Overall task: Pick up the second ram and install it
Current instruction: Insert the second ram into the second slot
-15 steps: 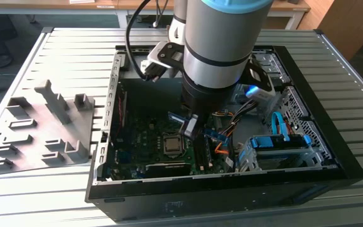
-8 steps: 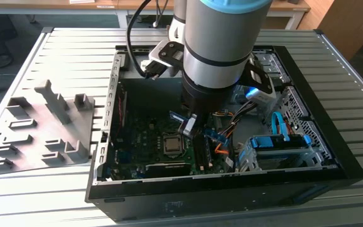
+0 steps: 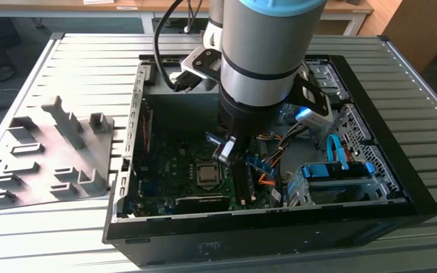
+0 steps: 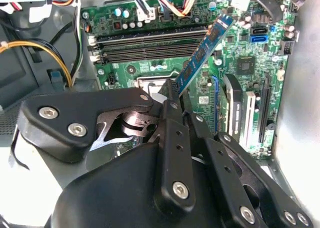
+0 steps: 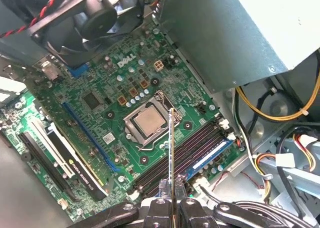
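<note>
My gripper (image 3: 226, 152) hangs inside the open computer case (image 3: 386, 170), above the motherboard (image 3: 177, 170) near the processor socket (image 3: 205, 172). It is shut on the second ram (image 4: 202, 55), a thin blue-green stick that juts out from the fingers (image 4: 172, 112) over the board. In the first wrist view the second ram (image 5: 171, 153) shows edge-on, rising from my gripper (image 5: 172, 200) over the dark memory slots (image 5: 185, 150). It hovers above those slots and is apart from them. Another blue stick (image 5: 212, 155) lies in the slot nearest the case edge.
The grey slotted tray (image 3: 52, 153) lies on the ribbed table at the exterior view's left. Coloured cable bundles (image 4: 165, 0) and a blue drive cage (image 3: 336, 176) crowd the case beside the slots. A fan (image 5: 95, 17) and expansion cards (image 5: 70, 158) stand around the socket.
</note>
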